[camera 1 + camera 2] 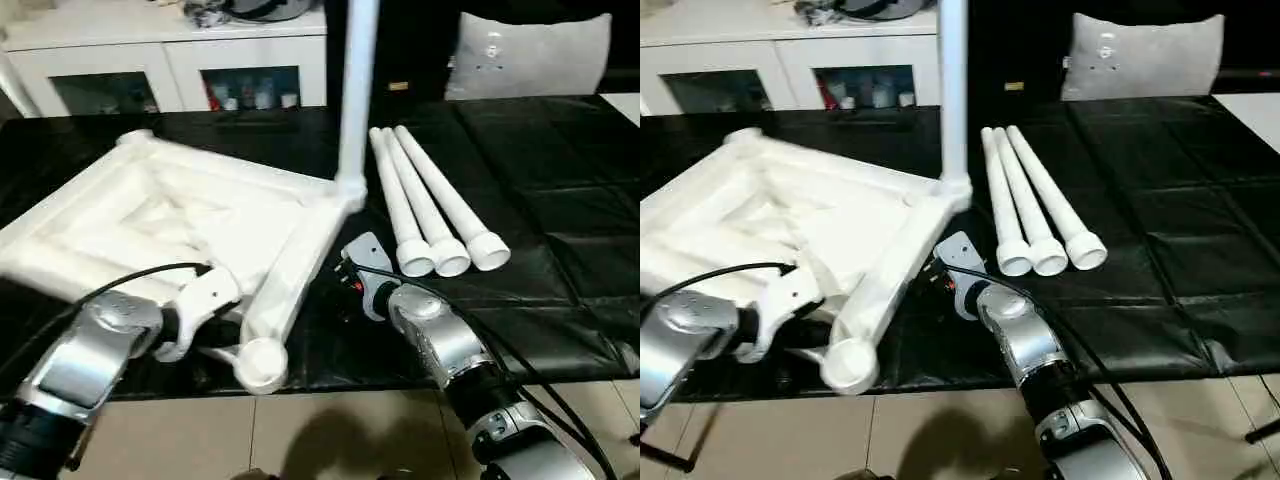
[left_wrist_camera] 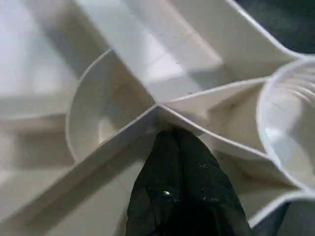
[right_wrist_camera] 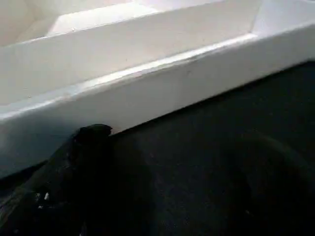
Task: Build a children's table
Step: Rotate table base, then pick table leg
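The top [image 1: 190, 225] lies tilted, ribs up, at the mat's [image 1: 560, 230] left front edge. The left gripper [image 2: 179, 147], fingers together, presses its ribs; the right gripper [image 3: 162, 162], fingers apart, sits just beside its rim.

White cabinet [image 1: 165, 60] behind; grey cushion [image 1: 530, 55]; beige tiled floor [image 1: 330, 435].

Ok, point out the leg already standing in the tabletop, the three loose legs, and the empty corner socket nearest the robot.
Standing leg [image 1: 356, 90], left eye view, mid-shaft.
Loose legs [image 1: 425, 205], left eye view, middle leg's shaft.
Empty corner socket [image 1: 262, 363], left eye view, its round rim.
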Controlling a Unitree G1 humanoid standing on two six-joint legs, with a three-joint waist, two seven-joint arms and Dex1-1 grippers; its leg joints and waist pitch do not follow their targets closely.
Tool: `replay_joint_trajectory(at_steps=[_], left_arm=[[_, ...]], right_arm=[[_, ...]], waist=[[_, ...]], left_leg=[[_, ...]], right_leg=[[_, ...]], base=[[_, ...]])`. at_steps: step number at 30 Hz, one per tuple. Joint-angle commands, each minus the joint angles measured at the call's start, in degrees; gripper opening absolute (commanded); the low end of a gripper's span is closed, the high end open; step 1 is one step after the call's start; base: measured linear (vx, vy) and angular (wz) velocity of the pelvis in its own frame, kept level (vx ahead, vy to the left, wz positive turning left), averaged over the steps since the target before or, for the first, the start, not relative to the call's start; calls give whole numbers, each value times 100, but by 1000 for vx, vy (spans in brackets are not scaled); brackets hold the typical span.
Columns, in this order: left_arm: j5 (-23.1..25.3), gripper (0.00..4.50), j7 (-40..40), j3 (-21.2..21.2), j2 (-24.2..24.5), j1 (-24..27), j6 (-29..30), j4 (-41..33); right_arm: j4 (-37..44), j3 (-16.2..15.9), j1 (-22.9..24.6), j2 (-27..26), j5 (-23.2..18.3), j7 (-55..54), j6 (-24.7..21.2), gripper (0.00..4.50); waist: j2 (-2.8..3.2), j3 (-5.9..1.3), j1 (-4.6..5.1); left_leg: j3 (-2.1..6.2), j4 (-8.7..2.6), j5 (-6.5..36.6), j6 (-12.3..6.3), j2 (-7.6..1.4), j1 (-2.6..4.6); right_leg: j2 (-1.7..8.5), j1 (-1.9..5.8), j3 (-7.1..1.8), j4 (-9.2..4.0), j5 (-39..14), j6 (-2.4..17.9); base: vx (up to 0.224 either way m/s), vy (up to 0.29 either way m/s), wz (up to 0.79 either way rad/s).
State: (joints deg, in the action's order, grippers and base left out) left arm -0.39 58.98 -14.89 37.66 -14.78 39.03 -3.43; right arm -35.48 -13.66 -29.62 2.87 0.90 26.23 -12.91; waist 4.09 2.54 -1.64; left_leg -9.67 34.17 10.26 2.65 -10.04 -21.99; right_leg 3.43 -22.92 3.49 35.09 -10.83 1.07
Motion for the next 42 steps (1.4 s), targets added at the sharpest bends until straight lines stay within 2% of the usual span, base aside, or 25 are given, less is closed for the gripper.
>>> replay_joint_trajectory(at_steps=[1,4,5,6,8,11,13,14,15,17,18,20,21,23,24,28,29,30,33,35,37,38,39,41,42], left_arm=[[-227,5,158,-256,-162,-87,-91,8],[-216,5,118,-307,-250,-123,-132,58],[-192,5,50,-319,-304,-138,-141,66],[-202,5,44,-329,-355,-144,-144,49],[-178,5,-14,-328,-404,-152,-187,40],[53,5,-616,-247,-762,-271,-411,228],[255,5,-1388,-64,-1228,-548,-621,779],[255,5,-1388,-64,-1228,-548,-621,779],[280,5,-1538,-13,-1321,-615,-613,898],[340,5,-1676,5,-1368,-676,-697,997],[360,5,-1803,52,-1428,-722,-748,1054],[393,5,-2084,169,-1568,-805,-936,1145],[363,5,-2137,228,-1693,-873,-1330,1239],[270,5,-2149,309,-1814,-897,-1408,1235],[196,5,-2127,337,-1876,-891,-1489,1185],[148,5,-2196,372,-1894,-858,-1633,1126],[108,5,-2178,422,-1871,-843,-1596,1088],[50,5,-2107,458,-1844,-826,-1545,1043],[-67,42,-1894,597,-1683,-682,-1487,815],[-69,42,-1845,614,-1621,-627,-1471,720],[-141,67,-1738,597,-1453,-513,-1451,518],[-144,79,-1735,596,-1449,-509,-1449,511],[-242,84,-1617,594,-1341,-419,-1383,300],[-311,88,-1520,591,-1274,-364,-1344,153],[-391,98,-1363,566,-1165,-275,-1227,-105]], right_arm=[[-71,-131,-222,-172,8,129,144,450],[-115,-113,-251,-194,23,156,177,450],[-131,-109,-263,-193,28,170,189,450],[-152,-113,-275,-209,19,220,200,450],[-157,-118,-277,-211,22,237,212,450],[-174,-124,-289,-233,56,170,272,450],[-5,-9,-298,-260,55,-46,338,450],[-5,-9,-298,-260,55,-46,338,450],[70,36,-297,-261,67,-111,356,450],[139,86,-306,-244,97,-181,351,450],[234,128,-313,-205,127,-255,352,450],[427,269,-333,-157,123,-419,275,450],[492,400,-392,-142,103,-579,240,450],[491,497,-471,-110,148,-799,178,450],[390,608,-604,-67,207,-1078,74,450],[191,873,-893,-12,174,-1451,-130,450],[125,937,-989,23,169,-1525,-171,450],[74,979,-1060,50,164,-1574,-203,450],[-255,1157,-1417,183,140,-1781,-473,450],[-420,1167,-1545,234,150,-1823,-590,450],[-844,1159,-1841,332,203,-1829,-978,450],[-856,1162,-1848,333,200,-1827,-986,450],[-1244,1276,-2087,366,114,-1818,-1248,450],[-1519,1365,-2249,381,43,-1828,-1375,450],[-2034,1535,-2534,410,-70,-1879,-1459,450]], waist=[[38,-361,-18],[46,-343,-20],[0,-344,-16],[24,-343,-23],[27,-343,-20],[25,-335,-23],[34,-329,-16],[27,-328,-27],[16,-334,-32],[0,-352,-30],[31,-362,-29],[18,-376,-35],[21,-387,-51],[1,-397,-62],[12,-405,-85],[7,-387,-120],[-31,-379,-119],[-20,-379,-129],[-41,-377,-132],[-30,-388,-116],[-60,-379,-90],[-44,-388,-95],[-43,-381,-87],[-45,-384,-75],[-72,-377,-68]], left_leg=[[120,-403,1216,-46,-243,82],[112,-408,1341,-40,-250,103],[112,-412,1334,-35,-255,97],[118,-415,1327,-35,-261,102],[113,-409,1337,-39,-261,105],[115,-413,1408,-37,-264,106],[108,-405,1482,-28,-251,110],[101,-397,1518,-18,-248,124],[120,-410,1535,-3,-256,105],[135,-412,1443,-10,-256,82],[135,-400,1368,-37,-258,80],[120,-378,1208,-86,-251,73],[114,-362,1042,-160,-246,64],[111,-360,999,-184,-250,63],[108,-351,901,-193,-258,73],[99,-363,1007,-159,-266,88],[91,-367,1056,-136,-259,84],[91,-364,1057,-118,-252,81],[86,-358,1009,-83,-242,74],[97,-354,964,-69,-247,83],[81,-350,938,-98,-231,69],[90,-344,942,-90,-237,77],[81,-343,970,-99,-239,79],[86,-341,966,-98,-242,79],[75,-335,987,-99,-246,79]], right_leg=[[448,305,-274,-359,-687,1331],[440,282,-278,-387,-936,1314],[439,291,-277,-392,-962,1296],[440,282,-277,-380,-976,1290],[438,277,-281,-385,-979,1293],[436,278,-277,-397,-1036,1268],[428,273,-274,-427,-1181,1197],[430,260,-276,-449,-1262,1168],[448,283,-274,-440,-1340,1135],[448,289,-274,-422,-1259,1097],[443,284,-273,-415,-1120,1118],[438,292,-273,-405,-861,1162],[433,287,-267,-393,-638,1192],[436,295,-266,-383,-569,1207],[445,282,-261,-370,-510,1258],[440,266,-267,-378,-671,1242],[432,271,-267,-382,-736,1206],[445,279,-271,-382,-788,1178],[437,279,-271,-386,-878,1127],[437,281,-260,-362,-816,1176],[421,283,-258,-364,-781,1191],[434,284,-257,-340,-774,1219],[434,273,-260,-351,-787,1244],[445,282,-258,-342,-806,1301],[446,278,-267,-343,-823,1300]], base=[[0,0,0],[0,0,0],[0,0,0],[0,0,0],[0,0,0],[0,0,0],[0,0,0],[0,0,0],[0,0,0],[0,0,0],[0,0,0],[0,0,0],[0,0,0],[0,0,0],[0,0,0],[0,0,0],[0,0,0],[0,0,0],[0,0,0],[0,0,0],[0,0,0],[0,0,0],[0,0,0],[0,0,0],[0,0,0]])
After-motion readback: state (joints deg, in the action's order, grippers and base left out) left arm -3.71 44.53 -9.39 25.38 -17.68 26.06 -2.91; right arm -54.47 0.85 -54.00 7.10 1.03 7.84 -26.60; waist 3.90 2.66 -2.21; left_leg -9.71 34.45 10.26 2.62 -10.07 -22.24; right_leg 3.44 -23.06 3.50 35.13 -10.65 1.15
